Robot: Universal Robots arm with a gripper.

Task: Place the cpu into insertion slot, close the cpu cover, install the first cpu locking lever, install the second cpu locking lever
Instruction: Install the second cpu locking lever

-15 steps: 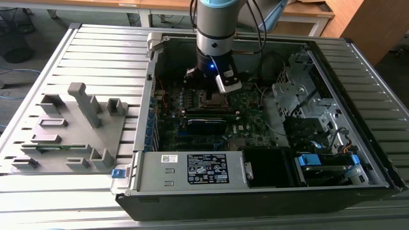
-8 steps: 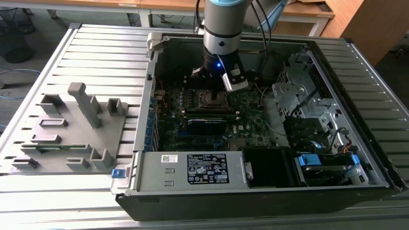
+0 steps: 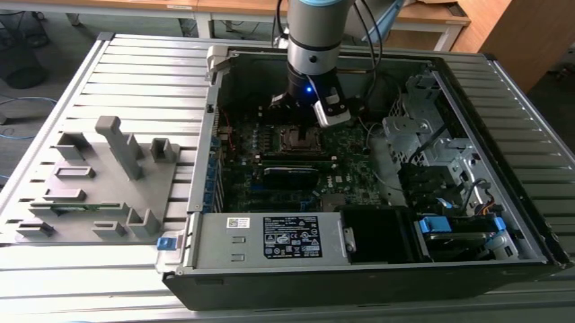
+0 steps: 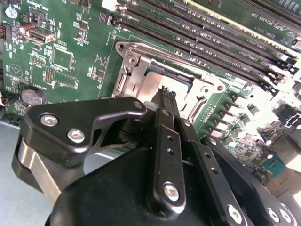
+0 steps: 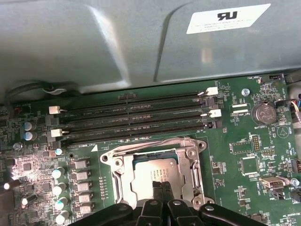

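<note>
The gripper (image 5: 161,184) hangs low over the motherboard with its two fingers (image 4: 165,106) pressed together and nothing between them, the tips right at the socket. Under them the one cpu (image 5: 153,170) already lies seated in the insertion slot (image 5: 123,184), and the single cpu cover (image 5: 153,146) appears folded down around it, its window framing the chip. By that reading the step in hand is the first locking lever; I cannot pick out either lever with certainty, so catching the thin rod calls for careful tip placement beside the frame. Four long memory slots (image 5: 134,117) run just beside the socket, inside the one open computer case (image 3: 530,222).
</note>
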